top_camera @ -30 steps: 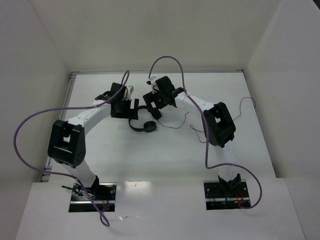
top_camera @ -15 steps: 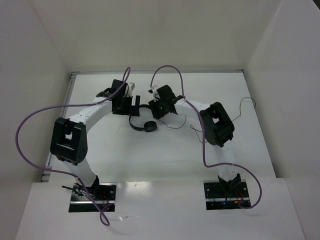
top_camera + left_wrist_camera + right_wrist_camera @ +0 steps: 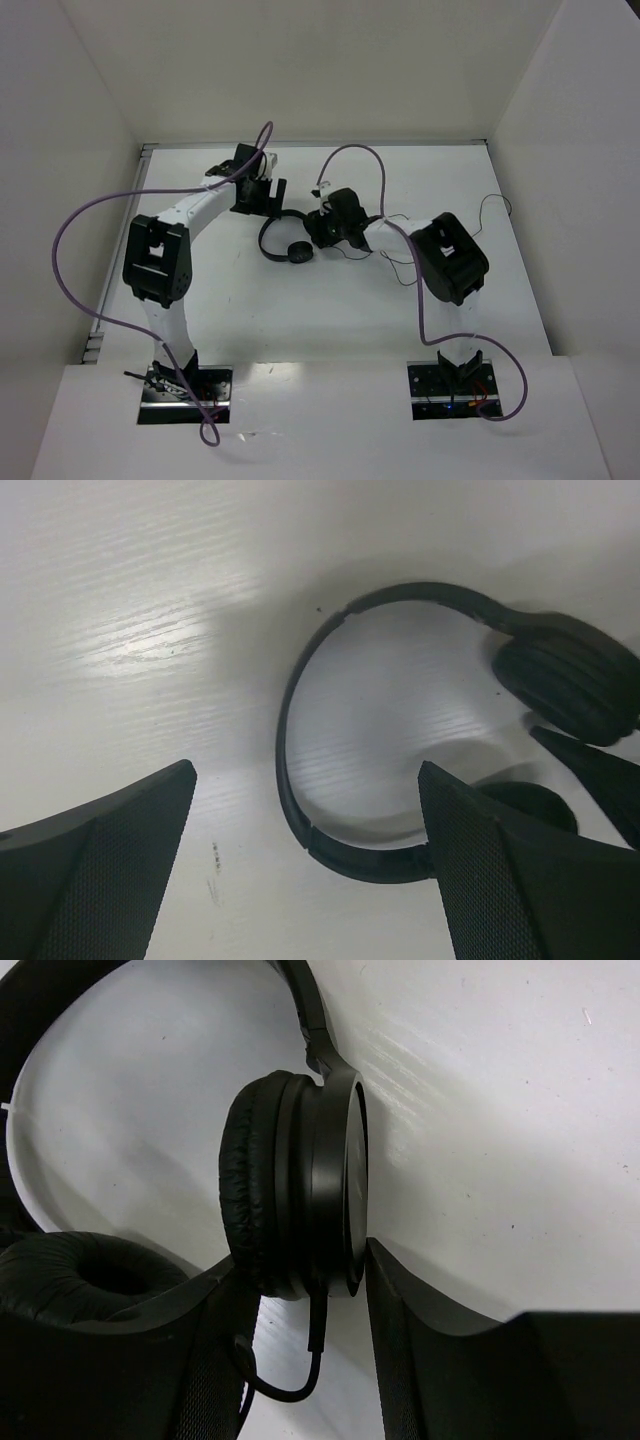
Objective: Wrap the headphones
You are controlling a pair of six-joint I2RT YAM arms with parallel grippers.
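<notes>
Black headphones (image 3: 296,253) lie on the table (image 3: 330,305); the right gripper (image 3: 303,1255) pinches one earcup (image 3: 300,1180) by its lower edge, and the left gripper (image 3: 307,770) gapes above the headband (image 3: 285,740). That shallow grip (soft padding) could let the cup twist free, or the trailing cord (image 3: 285,1392) could snag.

The left claw (image 3: 307,770) hangs over the white tabletop (image 3: 130,600) with its two dark fingers (image 3: 110,870) spread wide, and between them lie the black headphones (image 3: 288,742), headband curving leftward, one earcup (image 3: 565,680) at upper right, the other earcup (image 3: 530,805) partly hidden behind the right-hand finger.
</notes>
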